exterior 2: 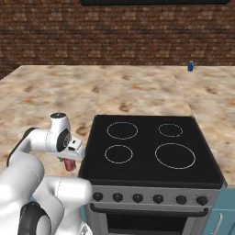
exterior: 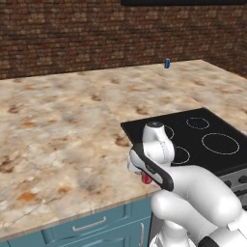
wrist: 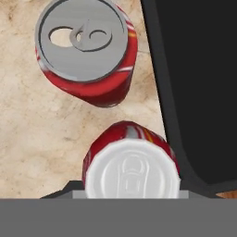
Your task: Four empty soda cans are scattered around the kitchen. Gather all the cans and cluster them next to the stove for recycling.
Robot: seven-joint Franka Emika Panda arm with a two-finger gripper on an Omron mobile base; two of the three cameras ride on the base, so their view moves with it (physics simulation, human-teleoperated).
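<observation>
In the hand view a red soda can (wrist: 132,169) with a silver top sits between my fingers, and my gripper (wrist: 132,187) is shut on it. It hangs under the hand at the counter's front edge, just left of the stove (exterior: 205,140) (exterior 2: 142,147); the same held can (exterior: 146,179) (exterior 2: 69,164) shows in both base views. A second red can (wrist: 88,51) stands upright on the counter just beyond it, beside the black cooktop edge (wrist: 203,92). A blue can (exterior: 167,63) (exterior 2: 190,66) stands far back near the brick wall. I cannot tell whether the held can touches the counter.
Marbled beige counter (exterior: 62,125) spreads wide to the left of the stove and behind it. A brick wall (exterior: 72,34) closes the back. Blue drawers (exterior: 91,224) sit under the counter's front edge, and the oven's knobs (exterior 2: 137,198) line its front.
</observation>
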